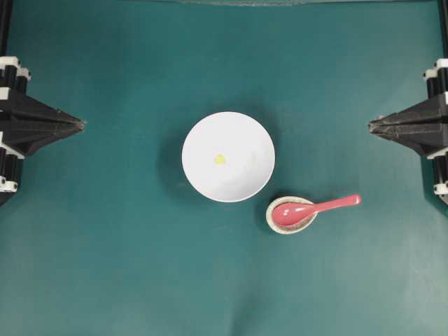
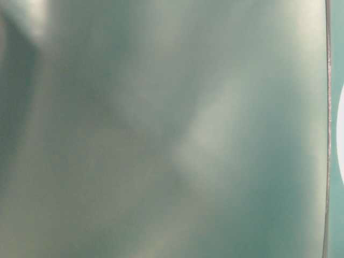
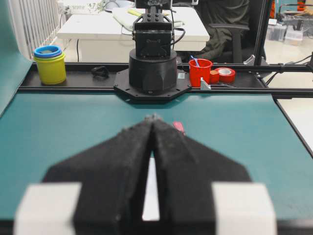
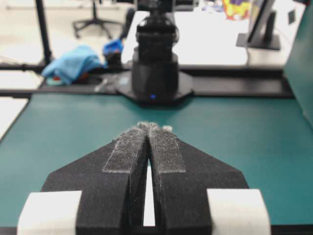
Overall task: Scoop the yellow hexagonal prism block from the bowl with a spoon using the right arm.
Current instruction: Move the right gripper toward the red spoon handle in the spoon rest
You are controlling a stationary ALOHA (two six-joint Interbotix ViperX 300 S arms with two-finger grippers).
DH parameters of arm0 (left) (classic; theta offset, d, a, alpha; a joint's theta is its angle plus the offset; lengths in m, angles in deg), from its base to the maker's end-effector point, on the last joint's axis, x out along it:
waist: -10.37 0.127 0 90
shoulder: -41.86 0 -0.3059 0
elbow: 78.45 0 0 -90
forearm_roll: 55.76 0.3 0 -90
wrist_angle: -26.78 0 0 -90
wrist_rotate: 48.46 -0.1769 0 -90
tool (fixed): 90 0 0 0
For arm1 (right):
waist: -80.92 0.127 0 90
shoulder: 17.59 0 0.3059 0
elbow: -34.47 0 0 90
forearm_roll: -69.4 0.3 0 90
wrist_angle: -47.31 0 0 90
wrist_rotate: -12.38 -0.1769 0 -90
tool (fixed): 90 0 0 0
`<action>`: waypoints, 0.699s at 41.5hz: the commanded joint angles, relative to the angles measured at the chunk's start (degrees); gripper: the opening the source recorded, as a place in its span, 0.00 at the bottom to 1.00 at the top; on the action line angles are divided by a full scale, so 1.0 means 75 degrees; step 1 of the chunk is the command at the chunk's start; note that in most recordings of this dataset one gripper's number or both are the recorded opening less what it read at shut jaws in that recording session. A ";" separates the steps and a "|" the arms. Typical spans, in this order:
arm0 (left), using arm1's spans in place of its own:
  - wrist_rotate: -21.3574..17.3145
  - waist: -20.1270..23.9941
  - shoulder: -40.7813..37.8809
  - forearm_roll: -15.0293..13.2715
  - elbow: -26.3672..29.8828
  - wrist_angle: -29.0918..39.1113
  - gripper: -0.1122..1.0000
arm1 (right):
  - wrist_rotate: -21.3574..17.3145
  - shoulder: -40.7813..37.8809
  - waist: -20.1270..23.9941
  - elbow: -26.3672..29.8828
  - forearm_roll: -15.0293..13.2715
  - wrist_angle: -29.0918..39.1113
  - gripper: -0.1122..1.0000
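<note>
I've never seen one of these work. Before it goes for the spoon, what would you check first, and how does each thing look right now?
1. Yellow block lying in the white bowl: ok.
2. Spoon reachable, scoop resting on the spoon rest, handle pointing toward the right arm: ok.
3. Right end effector empty: ok.
4. Right end effector open for grasping: not ok, shut.
5. Left end effector away from the bowl: ok.
6. Table-level view usable: not ok, blurred.

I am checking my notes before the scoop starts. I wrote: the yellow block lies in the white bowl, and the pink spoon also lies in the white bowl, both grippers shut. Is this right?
One detail is wrong. The pink spoon lies not in the white bowl but with its scoop on the small speckled spoon rest beside it, as the overhead view shows. The yellow block is in the bowl, and the left gripper and right gripper are shut.
</note>
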 commanded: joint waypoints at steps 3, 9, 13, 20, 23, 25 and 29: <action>0.0012 0.0035 0.0070 0.0070 0.0176 0.0234 0.11 | -0.0047 -0.0117 -0.0023 0.0117 0.0000 0.0059 0.10; 0.0023 0.0035 0.0023 0.0070 0.0176 0.0328 0.11 | -0.0070 -0.0141 -0.0023 0.0117 0.0059 0.0070 0.10; 0.0023 0.0035 0.0012 0.0082 0.0176 0.0340 0.11 | -0.0070 -0.0152 -0.0023 0.0117 0.0059 0.0070 0.10; 0.0023 0.0035 0.0012 0.0082 0.0176 0.0375 0.11 | -0.0070 -0.0164 -0.0035 0.0117 0.0070 0.0070 0.10; 0.0023 0.0035 0.0012 0.0082 0.0176 0.0422 0.11 | -0.0070 -0.0223 -0.0035 0.0105 0.0082 0.0117 0.11; 0.0023 0.0035 0.0012 0.0082 0.0176 0.0457 0.11 | -0.0070 -0.0270 -0.0023 0.0105 0.0094 0.0129 0.15; 0.0012 0.0035 0.0012 0.0082 0.0176 0.0504 0.11 | -0.0082 -0.0352 -0.0023 0.0082 0.0176 0.0105 0.36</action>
